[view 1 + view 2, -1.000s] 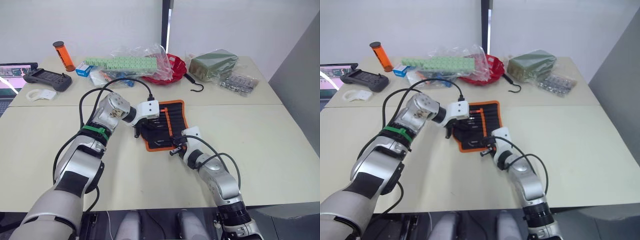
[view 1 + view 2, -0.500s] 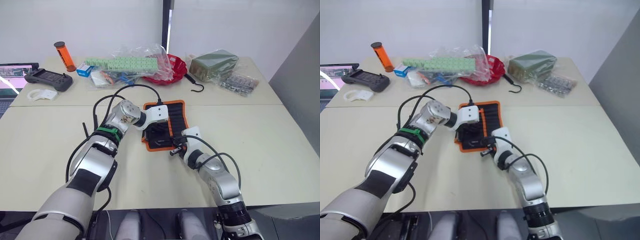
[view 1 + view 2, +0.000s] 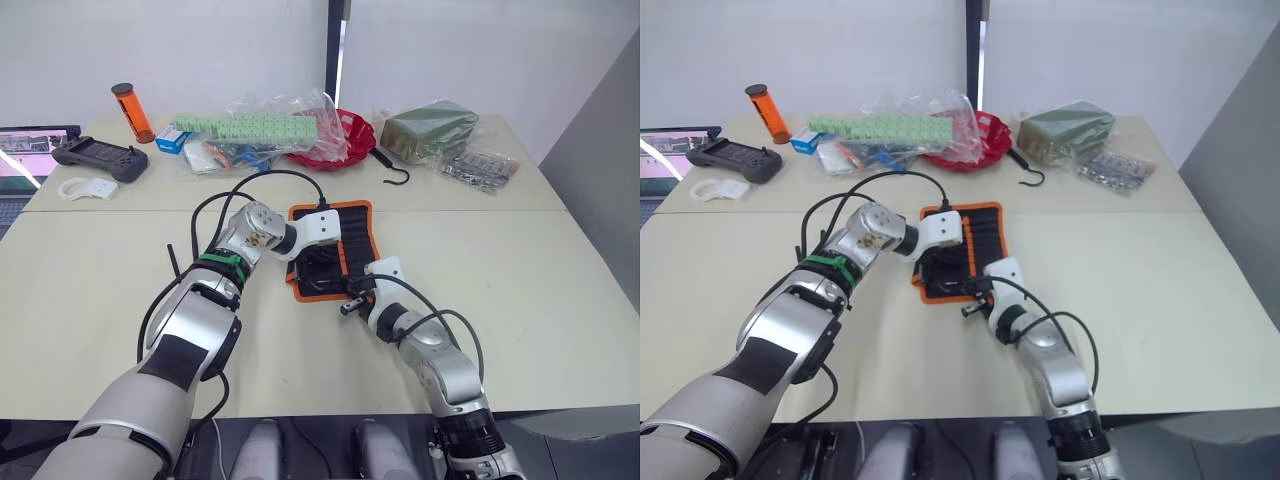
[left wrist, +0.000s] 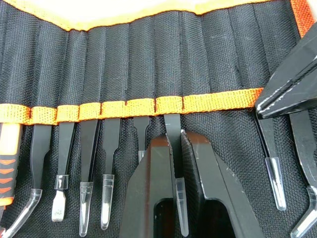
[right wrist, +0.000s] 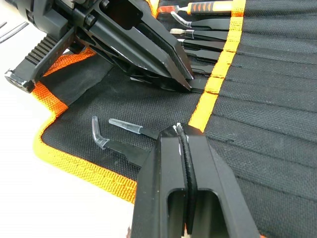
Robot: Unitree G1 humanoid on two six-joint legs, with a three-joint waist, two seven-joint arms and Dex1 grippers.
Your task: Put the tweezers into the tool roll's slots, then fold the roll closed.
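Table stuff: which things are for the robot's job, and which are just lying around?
For the job:
- tool roll, open
- slots
- tweezers, one between the left gripper fingers

Just lying around:
- orange tube
- black hook
- red bowl
- green packet
- handheld controller

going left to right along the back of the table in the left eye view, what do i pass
Black handheld controller → orange tube → green strips in a clear bag → red bowl → black hook → dark green packet → bag of small metal parts.
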